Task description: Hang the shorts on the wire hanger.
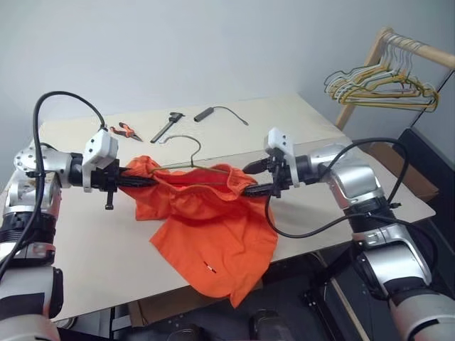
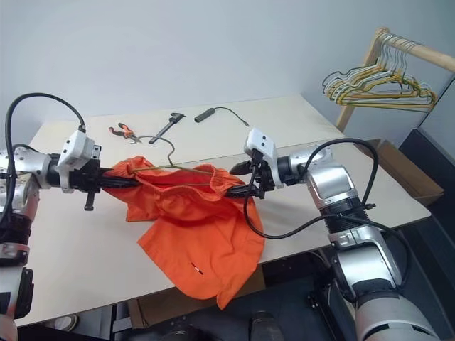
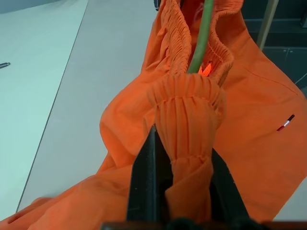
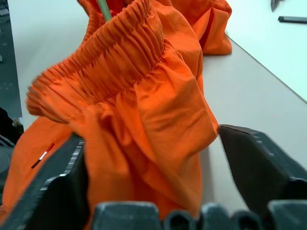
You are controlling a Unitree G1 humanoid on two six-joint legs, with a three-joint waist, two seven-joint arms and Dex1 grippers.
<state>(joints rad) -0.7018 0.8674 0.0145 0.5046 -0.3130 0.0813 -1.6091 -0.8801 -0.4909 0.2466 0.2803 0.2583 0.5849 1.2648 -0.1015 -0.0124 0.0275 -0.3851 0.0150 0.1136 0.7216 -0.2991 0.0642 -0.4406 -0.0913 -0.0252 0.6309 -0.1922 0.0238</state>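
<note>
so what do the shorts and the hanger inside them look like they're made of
The shorts: thin woven fabric, probably a light synthetic, matte bright orange; it drapes in soft folds and the waistband is tightly gathered over elastic. The wire hanger: thin bent metal wire, it seems, in a dull olive-green finish with little shine; whether that is paint or a coating can't be told.

Both arms raised, forearms reaching inward toward each other, wrists about the same height. Left end effector (image 1: pixel 131 177) points right, slightly down, fingers (image 3: pixel 144 187) clamped tight with fabric bunched between them. Right end effector (image 1: pixel 250 179) points left, slightly down, fingers (image 4: pixel 53 191) spread wide around fabric, probably not gripping; contact unclear.
</note>
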